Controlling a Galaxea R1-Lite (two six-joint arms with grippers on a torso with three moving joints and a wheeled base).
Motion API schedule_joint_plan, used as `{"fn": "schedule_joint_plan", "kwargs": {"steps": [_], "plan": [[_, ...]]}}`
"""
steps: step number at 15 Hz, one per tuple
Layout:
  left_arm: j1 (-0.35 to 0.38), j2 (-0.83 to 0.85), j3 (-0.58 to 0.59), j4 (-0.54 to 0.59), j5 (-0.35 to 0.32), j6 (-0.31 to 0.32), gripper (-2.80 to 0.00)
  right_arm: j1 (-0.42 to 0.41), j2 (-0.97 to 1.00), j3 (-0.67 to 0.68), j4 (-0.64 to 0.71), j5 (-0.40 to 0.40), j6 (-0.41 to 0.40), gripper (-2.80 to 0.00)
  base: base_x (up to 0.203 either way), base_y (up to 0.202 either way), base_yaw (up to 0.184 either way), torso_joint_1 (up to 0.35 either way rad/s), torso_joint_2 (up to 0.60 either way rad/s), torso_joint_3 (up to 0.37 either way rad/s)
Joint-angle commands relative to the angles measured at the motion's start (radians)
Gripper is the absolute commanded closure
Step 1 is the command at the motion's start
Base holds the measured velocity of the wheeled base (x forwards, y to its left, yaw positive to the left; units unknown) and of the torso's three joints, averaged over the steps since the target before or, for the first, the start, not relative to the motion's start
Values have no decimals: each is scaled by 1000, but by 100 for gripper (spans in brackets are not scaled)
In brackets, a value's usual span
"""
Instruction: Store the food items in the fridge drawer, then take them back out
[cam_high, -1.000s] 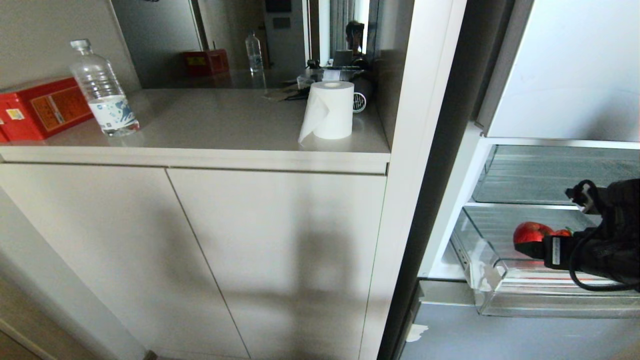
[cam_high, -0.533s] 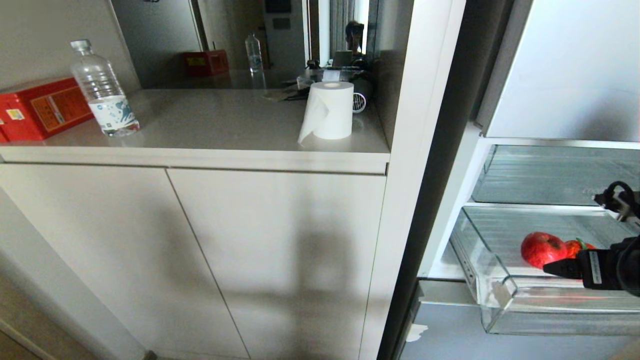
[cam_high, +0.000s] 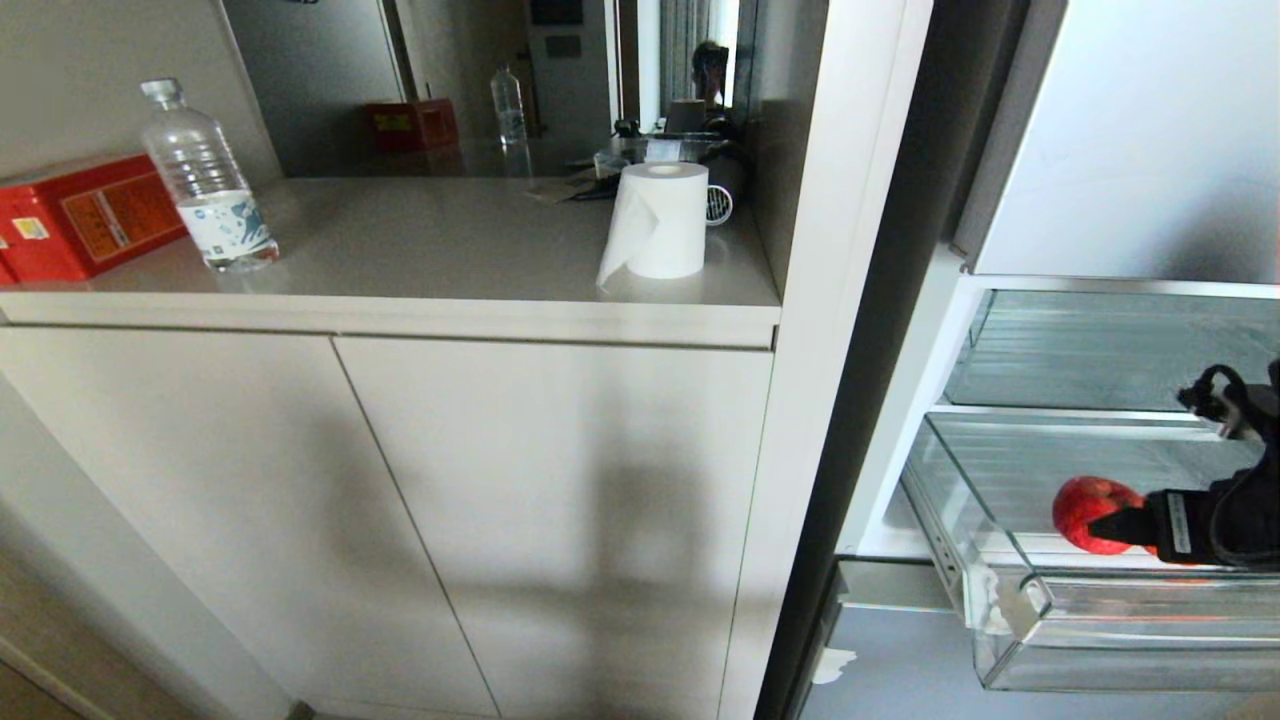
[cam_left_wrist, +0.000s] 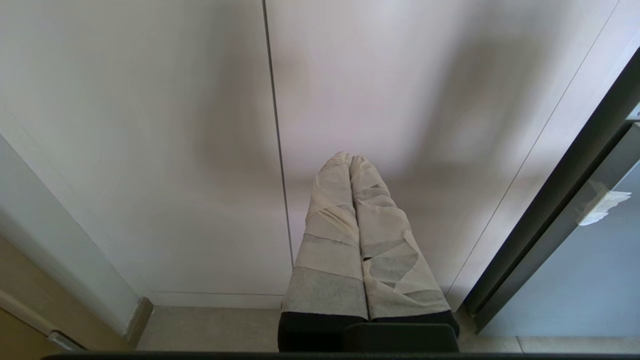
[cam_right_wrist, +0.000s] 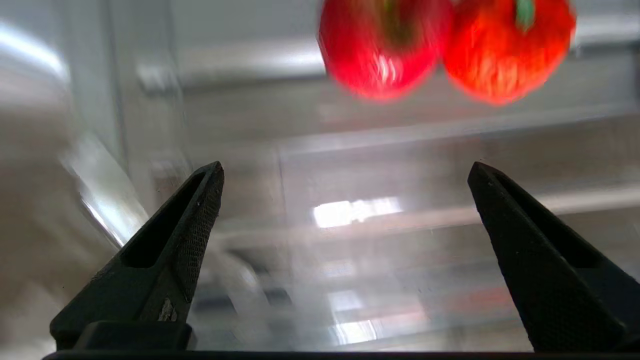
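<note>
The fridge (cam_high: 1130, 150) stands open at the right of the head view, pale blue-grey, beside a tall white cabinet (cam_high: 400, 500) with a grey counter (cam_high: 430, 250). Low in the fridge, the drawer (cam_high: 1010, 610) is pulled out toward the camera: a wide, shallow clear plastic bin with a ribbed floor and a thick see-through front lip, its long side running across the fridge opening. Above it sits another clear bin (cam_high: 1100, 350), pushed in.

Inside the drawer lie two round fruits, touching side by side. The apple (cam_right_wrist: 380, 45) is glossy red and smooth, its stem dimple turned toward the wrist camera. The bumpier orange-red fruit (cam_right_wrist: 505, 50) beside it shows a green stem, also turned toward that camera. In the head view only the apple shows clearly, near the drawer's front left part; the other fruit is hidden behind the arm.

The right gripper (cam_right_wrist: 345, 170) hangs over the drawer's front lip, its black fingers (cam_right_wrist: 200, 200) spread wide with nothing between them, the fruits lying just beyond their tips. The clear front wall stands between the camera and the fruits.

The left gripper (cam_left_wrist: 350, 160) is parked low before the cabinet doors, its taped fingers pressed together and holding nothing.

On the counter stand a paper roll (cam_high: 655, 220), a water bottle (cam_high: 205, 180) and a red box (cam_high: 80, 215).
</note>
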Motion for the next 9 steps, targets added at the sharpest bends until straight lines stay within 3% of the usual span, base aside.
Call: {"fn": "schedule_joint_plan", "kwargs": {"steps": [1,5,9], "plan": [[0,0,0,-1,1,0,0,-15,-44,0,68,2,-12,-280,0,0,0,0,0,0],[0,0,0,1,0,0,0,-34,-178,28,205,11,-41,-280,0,0,0,0,0,0],[0,0,0,-1,1,0,0,-39,-260,121,218,11,-68,-280,0,0,0,0,0,0]]}}
